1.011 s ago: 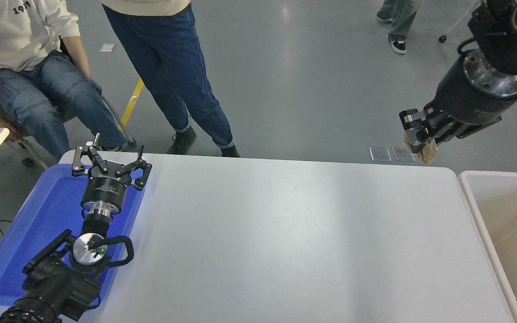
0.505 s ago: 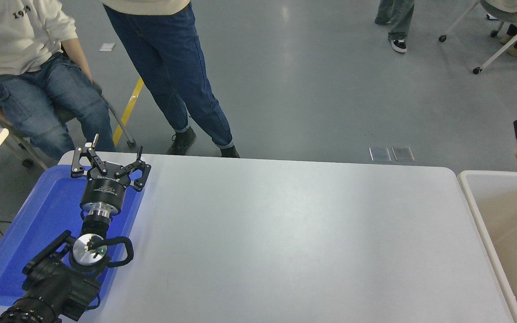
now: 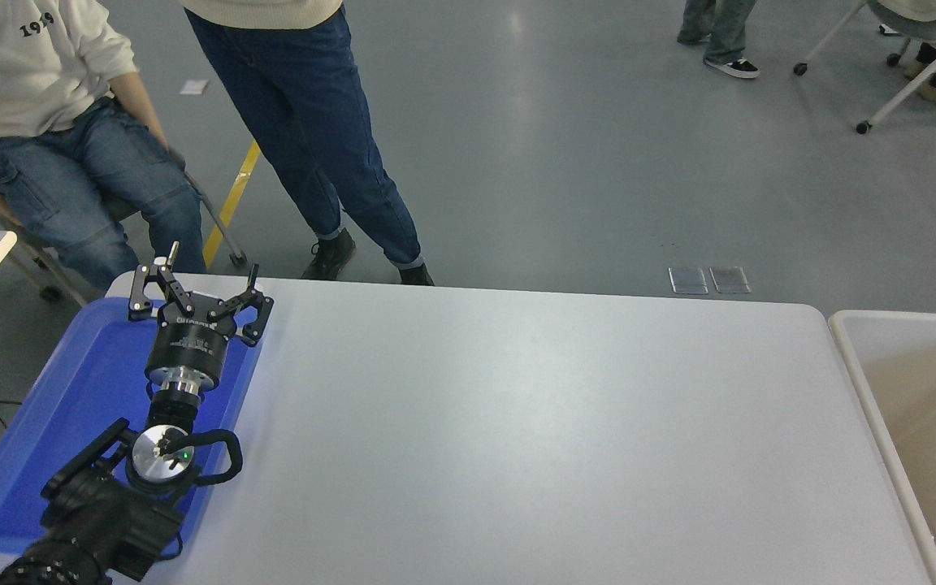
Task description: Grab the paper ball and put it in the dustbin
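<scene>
Left hand spread over blue tray | dustbin — visible part bare

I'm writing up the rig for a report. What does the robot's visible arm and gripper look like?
Only the left arm shows. It is black, with a shiny silver disc at the wrist, a small green light and a looped black cable. The left gripper has a black cylindrical body with a silver ring and thin black linkage fingers with silver screws.

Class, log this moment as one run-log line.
left gripper: open, parked over blue tray | right gripper: not in view | paper ball: not in view | dustbin: right of table
</scene>
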